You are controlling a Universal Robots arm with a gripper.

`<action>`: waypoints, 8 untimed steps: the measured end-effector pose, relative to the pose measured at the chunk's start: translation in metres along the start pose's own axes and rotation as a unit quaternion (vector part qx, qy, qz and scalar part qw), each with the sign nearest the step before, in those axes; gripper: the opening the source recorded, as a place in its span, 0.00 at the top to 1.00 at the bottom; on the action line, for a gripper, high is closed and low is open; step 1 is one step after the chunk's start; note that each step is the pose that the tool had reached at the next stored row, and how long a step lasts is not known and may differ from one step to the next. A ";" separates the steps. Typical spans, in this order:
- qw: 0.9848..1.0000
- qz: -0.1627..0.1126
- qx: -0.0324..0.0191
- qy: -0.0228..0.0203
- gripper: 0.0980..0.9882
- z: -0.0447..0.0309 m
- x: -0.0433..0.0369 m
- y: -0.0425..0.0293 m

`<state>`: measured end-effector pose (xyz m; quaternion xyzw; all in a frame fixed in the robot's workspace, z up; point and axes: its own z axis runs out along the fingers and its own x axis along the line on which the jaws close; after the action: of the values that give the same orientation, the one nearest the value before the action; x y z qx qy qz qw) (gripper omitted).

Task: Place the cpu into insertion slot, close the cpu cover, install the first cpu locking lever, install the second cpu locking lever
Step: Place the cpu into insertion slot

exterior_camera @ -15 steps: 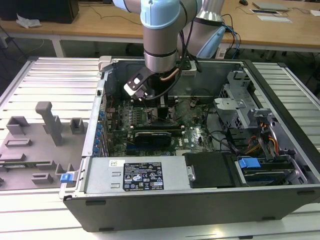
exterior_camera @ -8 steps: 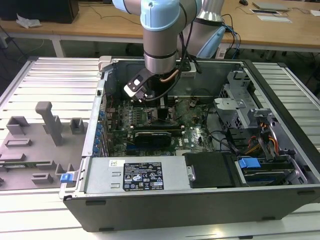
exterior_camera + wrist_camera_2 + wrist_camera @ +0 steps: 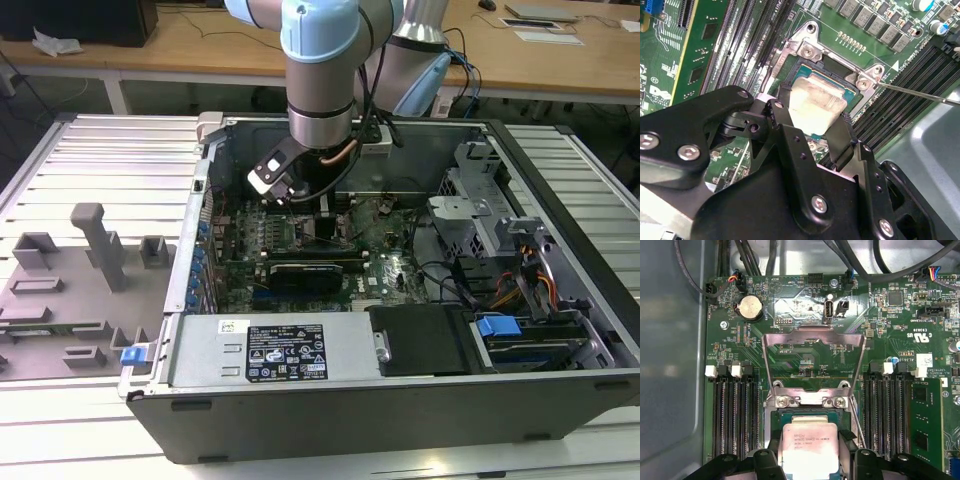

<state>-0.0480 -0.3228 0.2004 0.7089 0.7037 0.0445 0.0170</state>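
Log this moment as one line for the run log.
gripper: shut on silver-topped square cpu | cpu: at black-framed square insertion slot | silver metal frame cpu cover: open, tilted back

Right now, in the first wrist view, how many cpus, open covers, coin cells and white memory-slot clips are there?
cpu: 1
cover: 1
coin cell: 1
white clips: 4
Total: 7
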 end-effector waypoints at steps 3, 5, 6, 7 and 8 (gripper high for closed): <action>1.000 0.000 0.000 0.000 0.50 0.0000 0.0000 0.0000; 1.000 0.000 0.000 0.000 0.43 0.0000 0.0000 0.0000; 1.000 0.000 0.000 0.000 0.43 0.0000 0.0000 0.0000; 1.000 0.000 0.000 0.000 0.43 0.0000 0.0000 0.0000; 1.000 0.000 0.000 0.000 0.43 -0.0005 0.0000 0.0000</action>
<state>-0.0480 -0.3228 0.2009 0.7090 0.7036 0.0444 0.0170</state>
